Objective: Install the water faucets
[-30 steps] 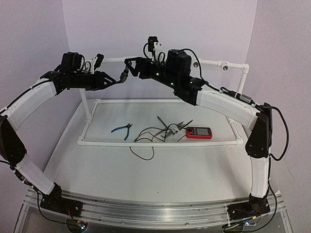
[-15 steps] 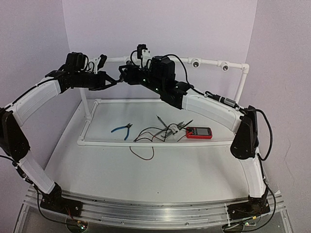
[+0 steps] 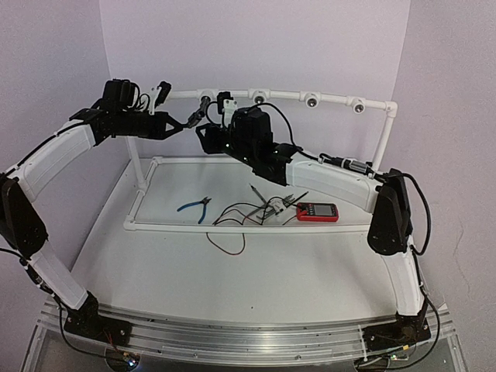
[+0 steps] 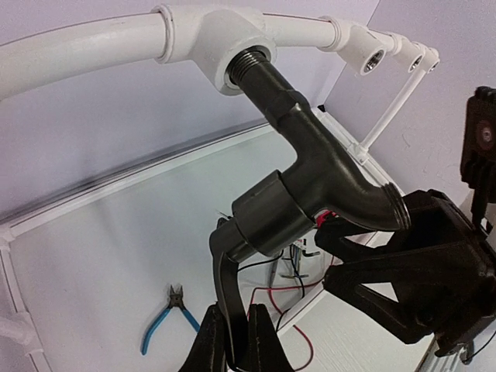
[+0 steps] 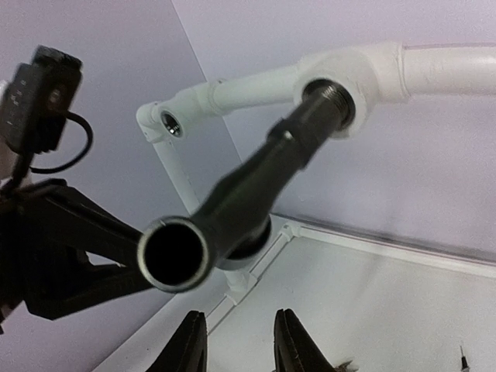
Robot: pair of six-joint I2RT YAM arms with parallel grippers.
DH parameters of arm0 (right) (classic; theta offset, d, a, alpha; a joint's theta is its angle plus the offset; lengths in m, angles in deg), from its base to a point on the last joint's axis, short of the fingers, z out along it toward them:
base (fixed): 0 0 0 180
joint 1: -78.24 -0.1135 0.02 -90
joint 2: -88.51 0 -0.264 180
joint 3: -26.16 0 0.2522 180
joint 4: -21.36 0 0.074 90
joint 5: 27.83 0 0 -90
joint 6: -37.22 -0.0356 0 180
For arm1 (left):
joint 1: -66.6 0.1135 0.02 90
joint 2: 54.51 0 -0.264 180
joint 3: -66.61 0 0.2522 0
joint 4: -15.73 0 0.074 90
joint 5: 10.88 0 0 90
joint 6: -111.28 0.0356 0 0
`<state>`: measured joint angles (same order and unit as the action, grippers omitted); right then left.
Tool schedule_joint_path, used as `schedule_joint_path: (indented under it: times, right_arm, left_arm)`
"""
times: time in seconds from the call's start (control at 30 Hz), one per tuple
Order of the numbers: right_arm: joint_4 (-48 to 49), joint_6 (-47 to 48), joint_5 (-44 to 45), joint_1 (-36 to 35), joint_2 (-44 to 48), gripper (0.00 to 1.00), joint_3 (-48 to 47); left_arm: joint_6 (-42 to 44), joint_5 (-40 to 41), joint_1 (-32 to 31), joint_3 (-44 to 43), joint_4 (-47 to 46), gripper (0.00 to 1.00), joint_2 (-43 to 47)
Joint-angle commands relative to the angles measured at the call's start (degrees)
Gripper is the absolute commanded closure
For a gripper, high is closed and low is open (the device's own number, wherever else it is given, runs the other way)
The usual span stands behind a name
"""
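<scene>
left fingers (image 4: 211, 349) clamped on faucet (image 4: 310, 167) handle; right fingers (image 5: 190, 345) apart beneath its spout.

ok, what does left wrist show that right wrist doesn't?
Only left wrist: the left gripper shut on the faucet lever, and the pliers lying below. Only right wrist: a look straight into the spout's mouth, with the right gripper open just beneath it. Both: the faucet's threaded end sitting in a white socket on the pipe.
</scene>
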<state>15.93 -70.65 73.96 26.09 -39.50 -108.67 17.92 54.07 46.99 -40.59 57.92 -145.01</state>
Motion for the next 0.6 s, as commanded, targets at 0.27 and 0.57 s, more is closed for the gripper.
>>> schedule_joint_path:
  times: [0.27,0.57]
  right_arm:
    - [-0.1,-1.4,0.6,0.6,3.6,0.61,2.7]
    - [0.6,-2.3,-5.4,0.7,6.3,0.44,2.6]
  left_arm:
    - [34.8,5.3,-2.8,-3.3,-7.0,1.0,4.3]
    - [53.4,10.2,-5.2,-1.3,-14.2,1.0,5.8]
